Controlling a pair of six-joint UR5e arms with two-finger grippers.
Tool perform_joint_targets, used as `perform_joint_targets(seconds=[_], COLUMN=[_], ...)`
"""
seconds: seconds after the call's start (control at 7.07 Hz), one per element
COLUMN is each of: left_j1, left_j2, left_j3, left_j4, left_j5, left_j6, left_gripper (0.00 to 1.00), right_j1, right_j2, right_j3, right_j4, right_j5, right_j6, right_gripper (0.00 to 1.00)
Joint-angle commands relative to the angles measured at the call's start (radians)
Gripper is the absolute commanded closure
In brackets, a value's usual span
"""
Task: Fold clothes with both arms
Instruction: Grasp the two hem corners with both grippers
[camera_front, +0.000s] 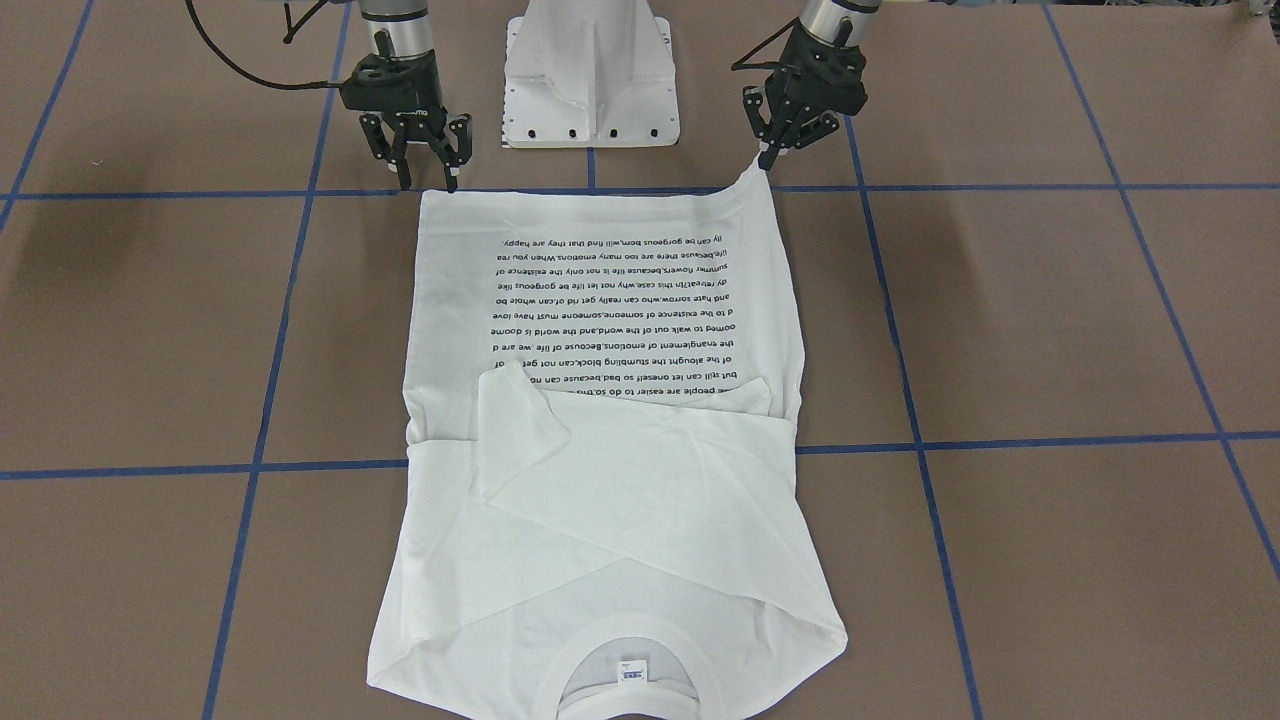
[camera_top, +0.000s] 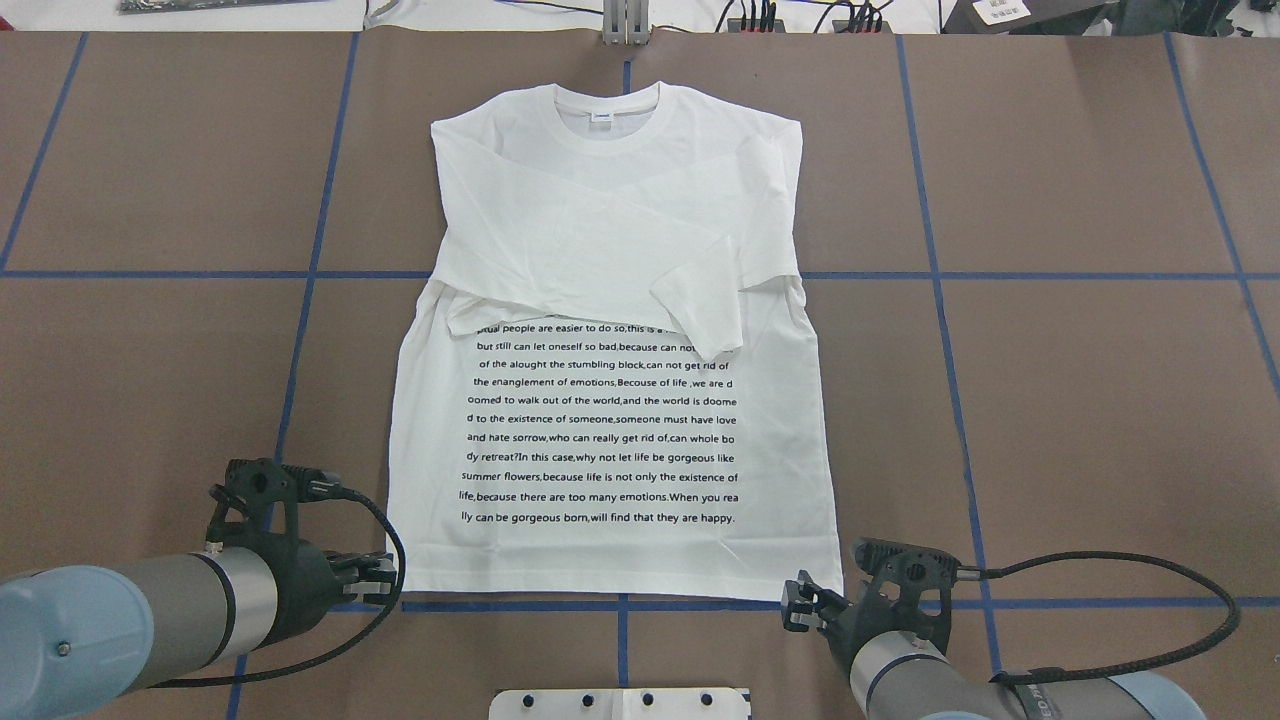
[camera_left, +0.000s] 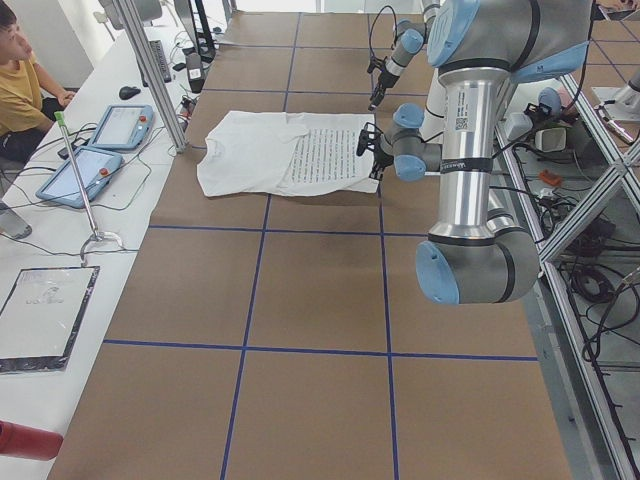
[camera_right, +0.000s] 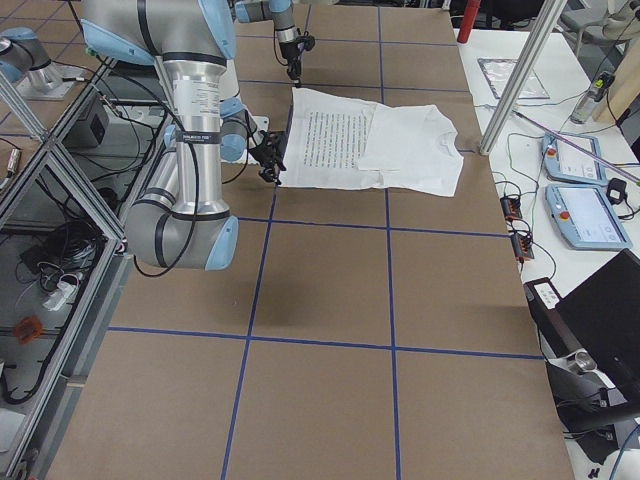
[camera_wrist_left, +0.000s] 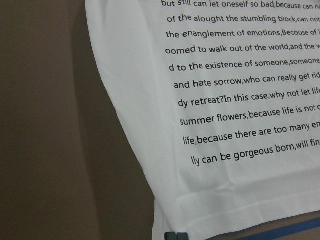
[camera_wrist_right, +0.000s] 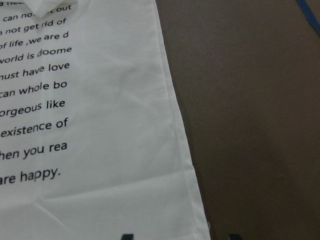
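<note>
The white long-sleeved shirt (camera_top: 610, 250) lies flat on the brown table, text side up, collar (camera_top: 605, 100) at the far end and both sleeves folded across the chest. My left gripper (camera_front: 768, 155) is shut on the hem corner on its side and holds that corner slightly raised off the table. In the left wrist view its fingertips (camera_wrist_left: 175, 235) sit together at the hem edge. My right gripper (camera_front: 428, 180) stands open just over the other hem corner (camera_front: 425, 195). The right wrist view shows that corner (camera_wrist_right: 200, 227) lying between the spread fingers.
The white pedestal base (camera_front: 590, 80) stands between the two arms at the near table edge. Blue tape lines (camera_top: 620, 275) cross the table. A seated person (camera_left: 20, 80), tablets (camera_left: 100, 150) and a metal pole (camera_left: 150, 70) are at the far side bench.
</note>
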Motion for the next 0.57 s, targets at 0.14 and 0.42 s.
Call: perform_joint_targets(seconds=[0.14,0.42], left_j1=[0.001,-0.001], left_j2=[0.001,-0.001], left_j3=[-0.001,-0.001], left_j4=[0.002,0.000], left_j5=[0.000,0.000], left_j6=[-0.001,-0.001], left_gripper=[1.00,1.00], right_j1=[-0.009,-0.009], right_j2=[0.007,0.008], right_j3=[-0.020,-0.031], right_j4=[-0.001,-0.001], right_j5=[-0.025,-0.028], right_j6=[0.028,0.028], right_gripper=[0.38,0.39])
